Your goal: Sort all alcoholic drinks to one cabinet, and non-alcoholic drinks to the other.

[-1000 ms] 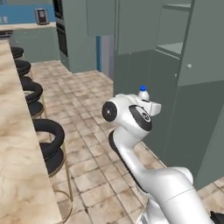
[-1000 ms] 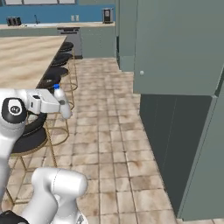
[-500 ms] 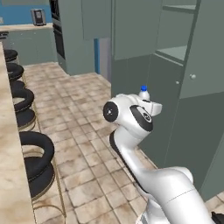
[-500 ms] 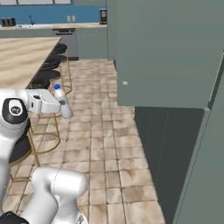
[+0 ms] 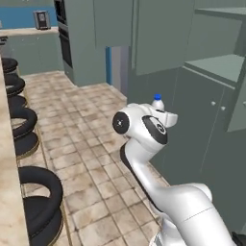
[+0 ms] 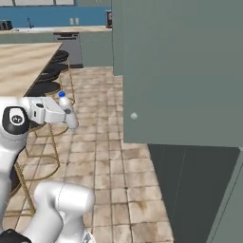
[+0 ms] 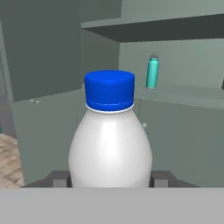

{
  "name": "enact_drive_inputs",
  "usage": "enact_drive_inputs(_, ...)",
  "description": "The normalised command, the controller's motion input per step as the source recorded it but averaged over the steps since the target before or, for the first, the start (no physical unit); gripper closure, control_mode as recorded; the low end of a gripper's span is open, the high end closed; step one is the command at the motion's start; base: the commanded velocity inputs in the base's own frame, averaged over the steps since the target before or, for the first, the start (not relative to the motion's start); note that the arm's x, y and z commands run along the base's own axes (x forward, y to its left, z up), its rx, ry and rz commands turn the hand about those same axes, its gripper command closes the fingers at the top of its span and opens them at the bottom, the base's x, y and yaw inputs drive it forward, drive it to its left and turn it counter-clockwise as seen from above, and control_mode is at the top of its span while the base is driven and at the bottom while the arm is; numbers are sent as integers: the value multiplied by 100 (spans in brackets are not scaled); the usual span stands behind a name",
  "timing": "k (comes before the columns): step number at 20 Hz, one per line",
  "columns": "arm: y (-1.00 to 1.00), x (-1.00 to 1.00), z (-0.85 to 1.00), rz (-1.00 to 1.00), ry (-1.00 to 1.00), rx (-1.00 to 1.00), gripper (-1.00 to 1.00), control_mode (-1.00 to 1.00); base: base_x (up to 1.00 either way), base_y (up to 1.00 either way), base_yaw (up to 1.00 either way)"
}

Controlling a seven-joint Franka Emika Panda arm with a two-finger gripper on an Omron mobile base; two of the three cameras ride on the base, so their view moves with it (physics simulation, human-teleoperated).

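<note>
Since a second ago my base has driven on — the stools and island counter have slid back and to the side in both base views while the grey cabinets loom closer, yet the arm has kept its pose. I see the arm (image 5: 144, 158) rising from the base, bending at the elbow, with the hand held level at about chest height. My gripper (image 7: 109, 179) is clenched on the white bottle (image 7: 110, 148), its two dark fingertips (image 7: 59, 179) pressed against either side of the bottle's lower body. That bottle stands upright in the grip, its blue cap (image 7: 109, 91) on top; from the right base view it (image 6: 68, 111) juts out beyond the hand, above the tiled floor (image 6: 102, 156). Ahead of the hand, a teal bottle (image 7: 152, 71) stands upright on an open cabinet shelf (image 7: 183, 94) — well apart from the held one.
</note>
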Motion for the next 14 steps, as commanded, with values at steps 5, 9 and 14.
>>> enact_drive_inputs(5, 0, 0, 0, 0, 0, 0, 100, 100, 51, -15, -12)
enact_drive_inputs(9, 0, 0, 0, 0, 0, 0, 100, 100, 38, -1, -28)
enact_drive_inputs(14, 0, 0, 0, 0, 0, 0, 100, 100, 34, 0, -33)
